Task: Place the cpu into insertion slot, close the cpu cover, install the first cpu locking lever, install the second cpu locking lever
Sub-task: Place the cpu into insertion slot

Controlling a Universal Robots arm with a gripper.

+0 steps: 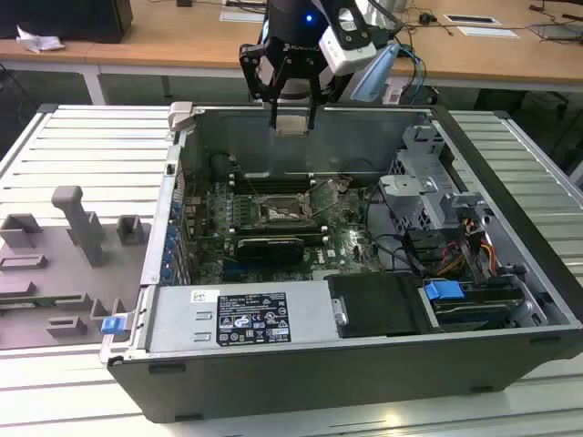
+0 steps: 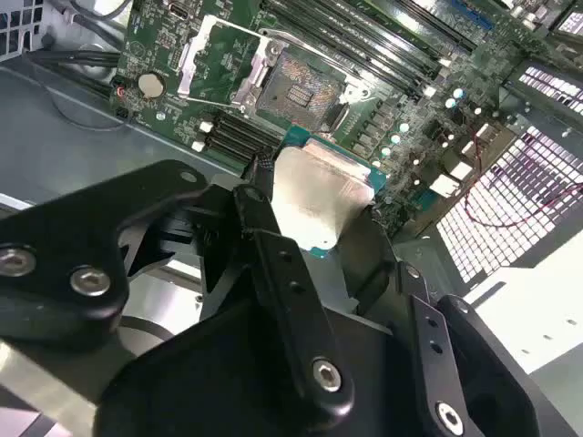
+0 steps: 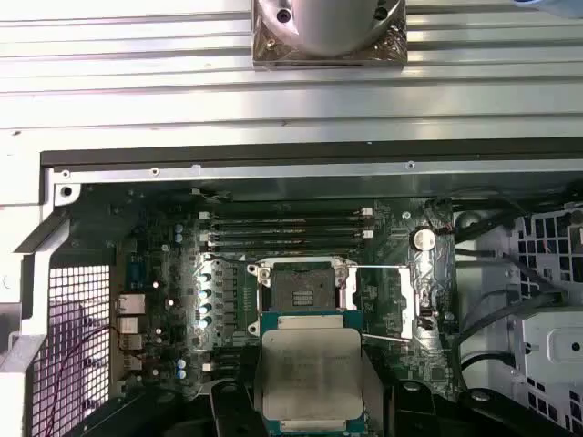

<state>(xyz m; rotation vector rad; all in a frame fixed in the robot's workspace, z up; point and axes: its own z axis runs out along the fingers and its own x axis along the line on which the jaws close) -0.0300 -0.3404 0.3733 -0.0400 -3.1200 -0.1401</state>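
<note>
cpu [image 1: 291, 125] above case [image 1: 273, 387] on slatted table [image 1: 82, 146]

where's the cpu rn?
The cpu is clamped in the gripper, in the air above the motherboard at the exterior view's upper middle, not yet in the open insertion slot.

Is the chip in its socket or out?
Out: the cpu sits in the pincer above the case; the insertion slot lies bare, cpu cover swung open.
</note>
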